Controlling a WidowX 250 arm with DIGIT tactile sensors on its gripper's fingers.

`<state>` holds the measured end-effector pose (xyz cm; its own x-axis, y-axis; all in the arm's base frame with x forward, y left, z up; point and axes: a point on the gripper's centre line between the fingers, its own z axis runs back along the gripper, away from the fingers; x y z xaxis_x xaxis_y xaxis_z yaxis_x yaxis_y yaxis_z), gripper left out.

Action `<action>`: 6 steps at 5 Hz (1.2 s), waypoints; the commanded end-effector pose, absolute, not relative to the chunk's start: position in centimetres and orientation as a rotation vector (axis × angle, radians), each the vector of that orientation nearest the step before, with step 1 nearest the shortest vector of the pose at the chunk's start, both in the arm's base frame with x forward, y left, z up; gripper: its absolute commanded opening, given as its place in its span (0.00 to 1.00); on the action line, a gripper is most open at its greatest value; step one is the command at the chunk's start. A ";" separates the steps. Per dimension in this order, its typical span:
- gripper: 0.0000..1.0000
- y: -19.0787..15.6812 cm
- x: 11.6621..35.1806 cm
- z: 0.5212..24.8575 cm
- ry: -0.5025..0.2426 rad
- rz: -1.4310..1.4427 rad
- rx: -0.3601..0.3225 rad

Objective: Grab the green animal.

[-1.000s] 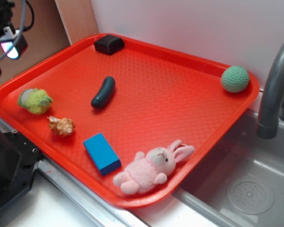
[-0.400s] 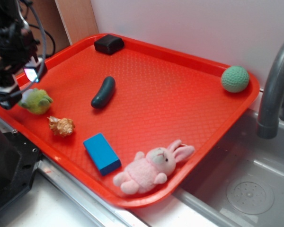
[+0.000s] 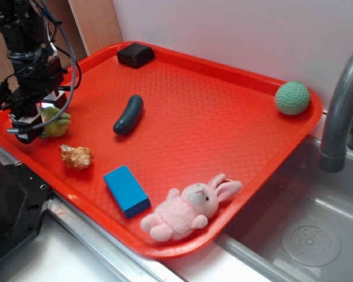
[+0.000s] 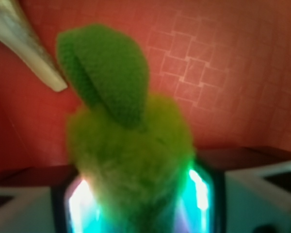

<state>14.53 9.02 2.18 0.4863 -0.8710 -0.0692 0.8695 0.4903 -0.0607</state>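
Since the earlier frame your gripper [image 3: 40,120] has swung in from the tray's left rim and dropped onto the green animal [image 3: 56,122], which has itself shifted slightly toward the tray's middle. In your wrist view the green animal [image 4: 128,160] fills the space between the two pale finger pads [image 4: 262,194], glowing in the camera light, with a knitted green flap sticking up toward the tray floor. You cannot tell from either view whether the fingers are already pressing on the fur or just straddling it. The toy sits on the red tray [image 3: 212,117] near its left edge. Just in front of it lies a tan shell [image 3: 76,157], then a blue block [image 3: 126,190] and a pink bunny [image 3: 191,205] along the near rim. A dark green cucumber [image 3: 128,114] lies near the middle, a black block [image 3: 135,54] at the far corner, and a green ball [image 3: 292,97] at the right corner beside the grey faucet [image 3: 341,111].
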 end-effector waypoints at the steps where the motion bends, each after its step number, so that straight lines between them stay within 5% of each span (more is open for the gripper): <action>1: 0.00 9.5 16.3 8.3 0.047 -0.802 0.021; 3: 0.00 9.2 18.1 18.3 -0.085 -0.303 -0.068; 4: 0.00 7.7 19.4 19.9 -0.082 -0.140 -0.016; 6: 0.00 6.5 20.7 19.2 -0.006 0.043 0.020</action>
